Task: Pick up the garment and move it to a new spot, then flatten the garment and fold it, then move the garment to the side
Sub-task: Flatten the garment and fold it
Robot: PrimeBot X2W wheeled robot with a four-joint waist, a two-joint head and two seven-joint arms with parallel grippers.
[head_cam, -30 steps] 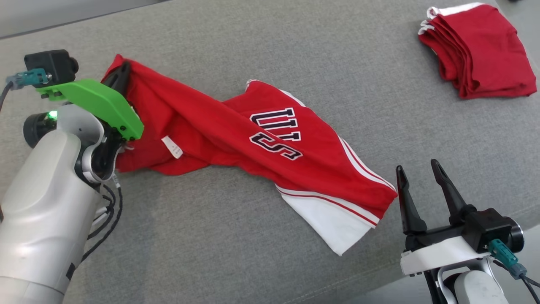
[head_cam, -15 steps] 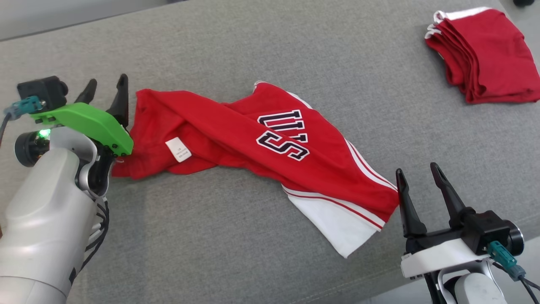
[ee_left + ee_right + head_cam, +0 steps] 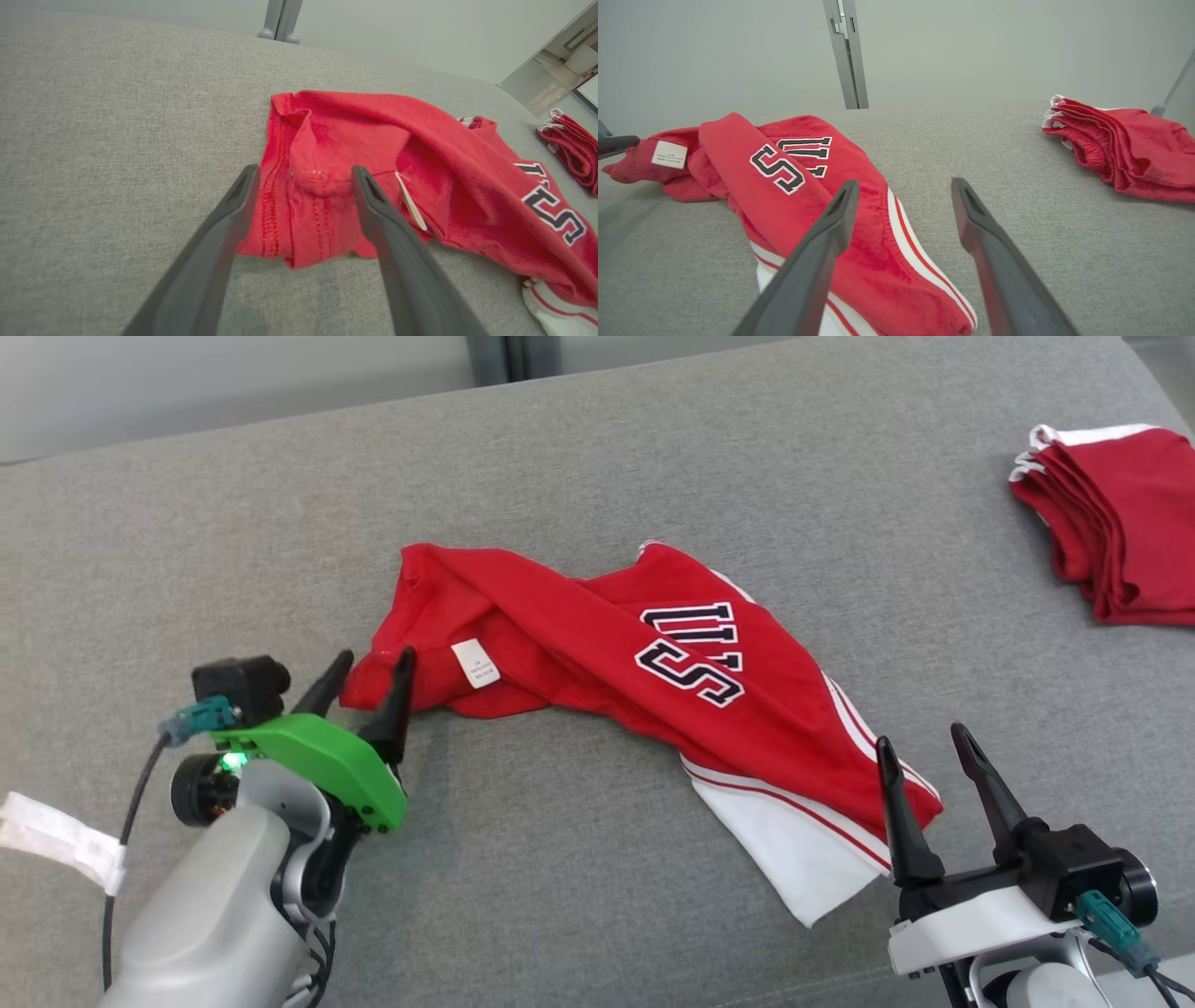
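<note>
Garment (image 3: 597,653) lies twisted in a loose diagonal across the middle of the grey fabric-topped table (image 3: 560,457), red with white stripes and a white panel at its near right end. Lettering (image 3: 691,649) sits on the upper fold, dark characters outlined in white: an "S" reads clearly, a "U" beside it, and anything further is lost in the fold. Over at the left end a small white tag (image 3: 474,664) pokes out, its print too small to read.

Now the left gripper (image 3: 376,658): jaws spread wide, holding nothing, the tips right at the garment's left corner. From the left wrist view that gripper (image 3: 306,170) straddles the stitched hem, one finger on each side of the bunched corner, cloth between them but not pinched.

The right gripper (image 3: 920,735) sits at the lower right, jaws likewise parted and empty, just beside the white-striped end. Its own wrist view has the left finger over the striped edge and the right one over bare table.

Far right, well apart, rests a stack of folded red garments (image 3: 1120,541) with white trim.
</note>
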